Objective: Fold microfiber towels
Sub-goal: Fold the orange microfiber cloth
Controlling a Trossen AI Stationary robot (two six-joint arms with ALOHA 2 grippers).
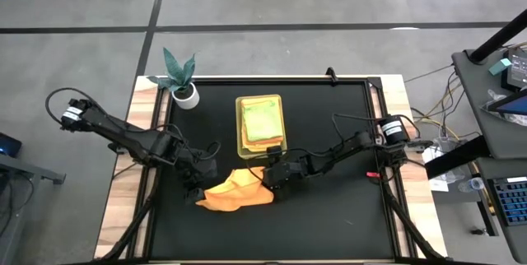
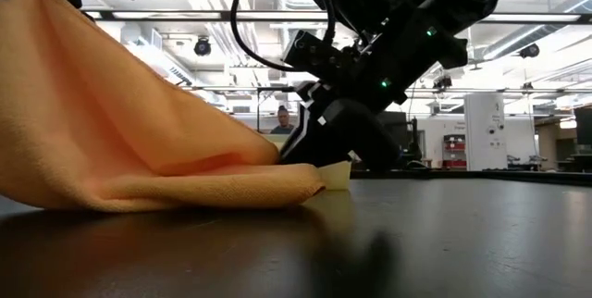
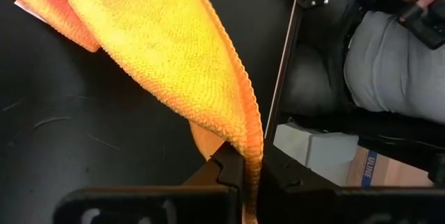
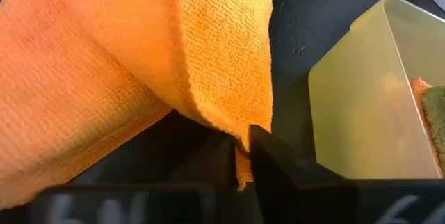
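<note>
- Orange towel (image 1: 237,194): lies bunched on the black mat, at about 6 o'clock from the tray and just short of its near end. One side is lifted off the mat; in the low view (image 2: 139,150) the cloth slopes up from a folded lower edge resting on the surface.
- Why held so: both grippers pinch an edge each, one on either side, which looks like a corner-to-corner hold for pulling the bunched towel open. Judged: spreading under way, not finished.
- Left gripper (image 1: 200,184): at 9 o'clock of the towel, fingers clamped on a hem; the left wrist view shows the cloth edge (image 3: 247,156) running down between the two closed fingers (image 3: 229,175).
- Right gripper (image 1: 272,178): at 2 o'clock of the towel, closed on another edge; right wrist view shows the hem pinched at the fingertips (image 4: 261,151).
- Tray (image 1: 240,125): yellow-green plastic, at 12 o'clock of the towel, holding the stack at the far end of the mat.
- Count, towels visible: one orange in hand; in the tray a light green towel (image 1: 262,120) on top, with an orange layer showing beneath it. Further layers cannot be told apart.
- Count, other: two arms, one tray, one potted plant (image 1: 182,84) at 10 o'clock of the tray.
- A seated person (image 3: 389,64) shows beyond the table edge.
</note>
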